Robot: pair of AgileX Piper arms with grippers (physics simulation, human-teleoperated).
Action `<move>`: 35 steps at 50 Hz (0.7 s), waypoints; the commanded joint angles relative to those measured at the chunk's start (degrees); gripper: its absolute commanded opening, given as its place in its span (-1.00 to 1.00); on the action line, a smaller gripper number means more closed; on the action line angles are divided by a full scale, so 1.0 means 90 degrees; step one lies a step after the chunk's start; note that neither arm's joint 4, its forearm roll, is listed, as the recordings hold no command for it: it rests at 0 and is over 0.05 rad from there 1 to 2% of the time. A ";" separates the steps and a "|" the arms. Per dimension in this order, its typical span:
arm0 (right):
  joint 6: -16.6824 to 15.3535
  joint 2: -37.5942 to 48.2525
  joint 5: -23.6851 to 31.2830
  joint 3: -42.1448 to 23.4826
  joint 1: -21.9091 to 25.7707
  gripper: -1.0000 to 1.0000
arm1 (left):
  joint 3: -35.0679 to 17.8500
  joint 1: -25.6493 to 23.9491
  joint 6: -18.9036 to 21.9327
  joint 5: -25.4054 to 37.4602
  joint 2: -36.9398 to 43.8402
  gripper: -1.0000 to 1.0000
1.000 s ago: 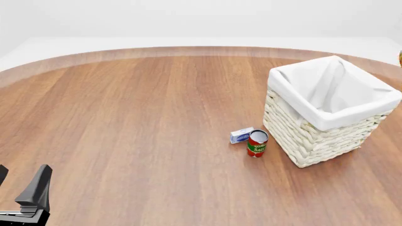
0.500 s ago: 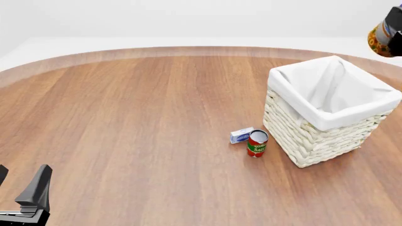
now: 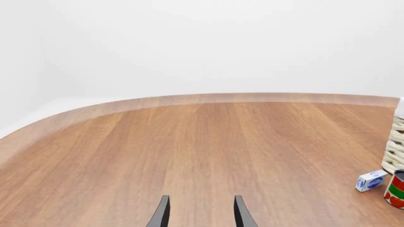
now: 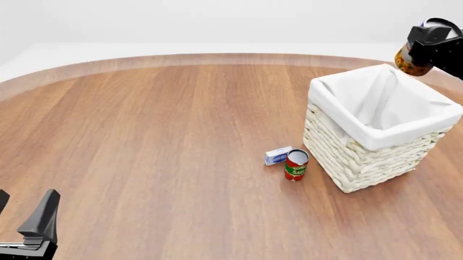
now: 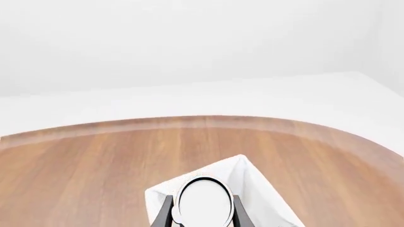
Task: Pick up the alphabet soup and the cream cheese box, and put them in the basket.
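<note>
alphabet soup (image 4: 413,60) in right claw (image 4: 426,46) above basket (image 4: 361,162)

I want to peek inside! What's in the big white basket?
Only the white cloth liner shows inside the basket. Its floor is hidden by the near wall. The right pincer holds the alphabet soup above the far rim.

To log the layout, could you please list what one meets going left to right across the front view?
left gripper → cream cheese box → red-and-green can → basket → alphabet soup, held in the right gripper.
</note>
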 commanded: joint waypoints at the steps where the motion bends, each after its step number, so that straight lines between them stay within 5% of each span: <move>1: 0.0200 0.0506 -0.0024 -0.0144 -0.0056 -1.00 | 0.0000 0.0001 -0.0001 0.0000 -0.0001 1.00; 35: 0.0053 0.1511 -0.0267 -0.0227 -0.0306 -1.00 | 0.0000 0.0000 0.0000 0.0000 0.0000 1.00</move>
